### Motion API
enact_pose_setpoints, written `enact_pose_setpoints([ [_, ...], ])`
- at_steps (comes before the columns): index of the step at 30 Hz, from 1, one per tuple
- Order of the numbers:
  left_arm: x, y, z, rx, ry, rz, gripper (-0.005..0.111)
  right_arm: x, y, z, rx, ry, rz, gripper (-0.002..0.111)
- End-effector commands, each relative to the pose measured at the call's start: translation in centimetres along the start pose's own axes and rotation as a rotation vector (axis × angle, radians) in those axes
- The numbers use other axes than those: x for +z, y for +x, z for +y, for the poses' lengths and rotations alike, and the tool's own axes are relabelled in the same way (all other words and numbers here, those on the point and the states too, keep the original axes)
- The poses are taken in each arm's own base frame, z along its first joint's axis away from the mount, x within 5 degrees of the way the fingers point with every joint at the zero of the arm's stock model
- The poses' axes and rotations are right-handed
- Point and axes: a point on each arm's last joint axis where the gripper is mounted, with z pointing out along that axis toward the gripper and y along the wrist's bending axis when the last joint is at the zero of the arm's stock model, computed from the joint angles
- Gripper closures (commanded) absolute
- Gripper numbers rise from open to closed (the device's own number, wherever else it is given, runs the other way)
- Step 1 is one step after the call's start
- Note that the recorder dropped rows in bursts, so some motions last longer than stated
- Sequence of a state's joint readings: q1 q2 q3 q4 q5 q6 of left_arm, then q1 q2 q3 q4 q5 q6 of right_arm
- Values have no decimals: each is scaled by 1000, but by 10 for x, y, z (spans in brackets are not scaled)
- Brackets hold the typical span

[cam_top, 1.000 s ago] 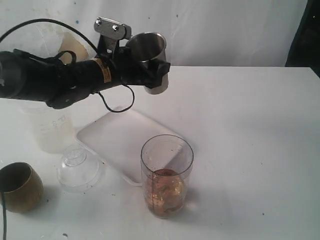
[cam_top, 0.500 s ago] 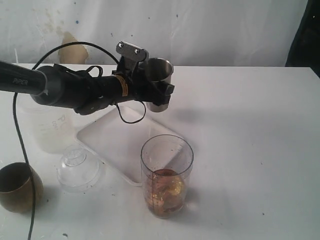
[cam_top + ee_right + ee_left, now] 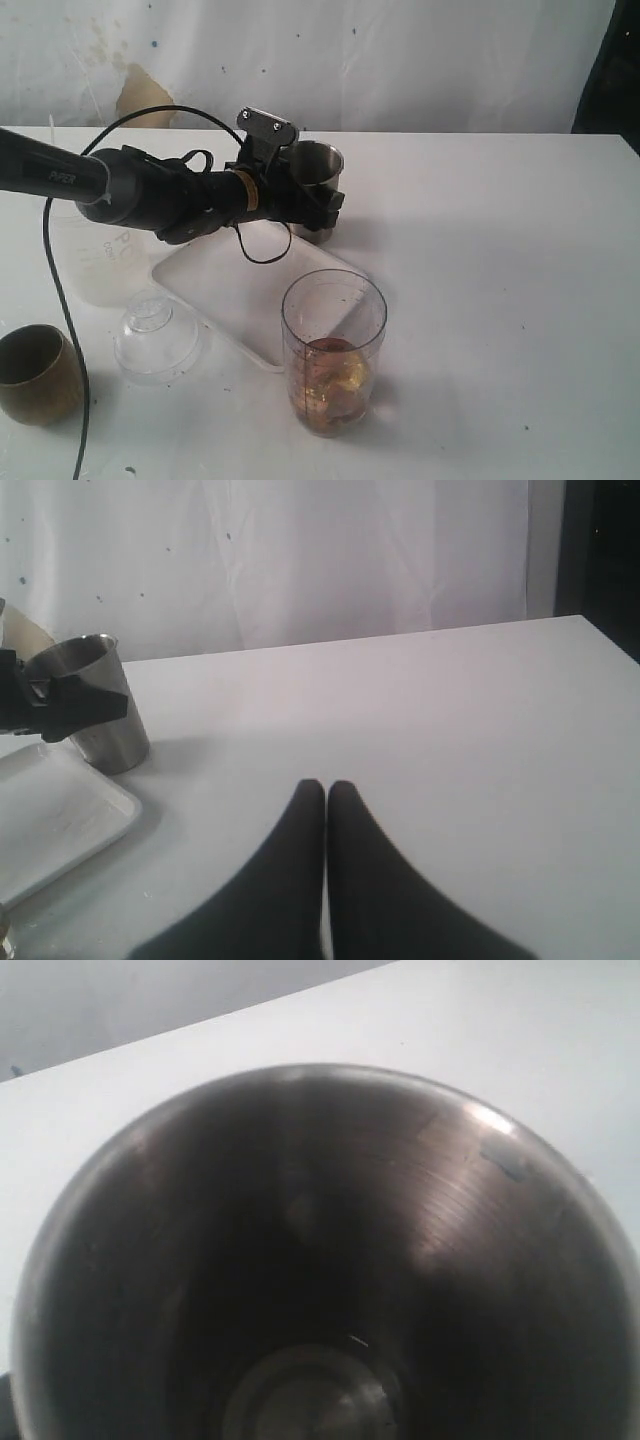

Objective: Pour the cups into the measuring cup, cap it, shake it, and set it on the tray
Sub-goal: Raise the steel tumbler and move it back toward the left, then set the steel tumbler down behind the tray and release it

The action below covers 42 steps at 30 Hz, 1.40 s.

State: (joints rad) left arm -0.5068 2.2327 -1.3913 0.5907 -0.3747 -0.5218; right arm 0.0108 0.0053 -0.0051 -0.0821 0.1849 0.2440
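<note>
As the left arm sank over the last second, its jaws, clamped on the tall tapered shiny steel tumbler (image 3: 318, 165), brought it upright down to the desk (image 3: 500, 250), just beyond the flat white tray (image 3: 225, 275). Tumbler empty, so pouring was probably done. A plain clear glass stood nearer, holding brown liquid. Right jaws pressed together.

Steel tumbler (image 3: 300, 1240) rim cut off in L wrist view.
</note>
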Motion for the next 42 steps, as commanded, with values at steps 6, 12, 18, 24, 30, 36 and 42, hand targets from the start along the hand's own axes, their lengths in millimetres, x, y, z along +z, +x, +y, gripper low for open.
enact_pose_setpoints([
  [6, -4, -16, -5, -11, 35, -91, 26, 0, 1, 0, -2, -2, -5, 108],
  [12, -11, -28, -5, 3, 18, -96, 14, 0, 1, 0, -2, -2, -5, 108],
  [18, -25, -45, -2, 12, -43, -55, 8, 0, 1, 0, -2, -2, -5, 108],
  [24, -48, -62, 4, -15, -151, 40, 8, 0, 1, 0, -2, -2, -5, 108],
  [30, -68, -78, 3, -10, -168, 22, 8, 0, 1, 0, -2, -2, -5, 108],
  [36, -74, -75, 1, -36, -165, 27, 8, 0, 1, 0, -2, -2, -5, 108],
  [42, -124, -103, 6, -45, -327, 135, 45, 0, 1, 0, -2, -2, -5, 108],
])
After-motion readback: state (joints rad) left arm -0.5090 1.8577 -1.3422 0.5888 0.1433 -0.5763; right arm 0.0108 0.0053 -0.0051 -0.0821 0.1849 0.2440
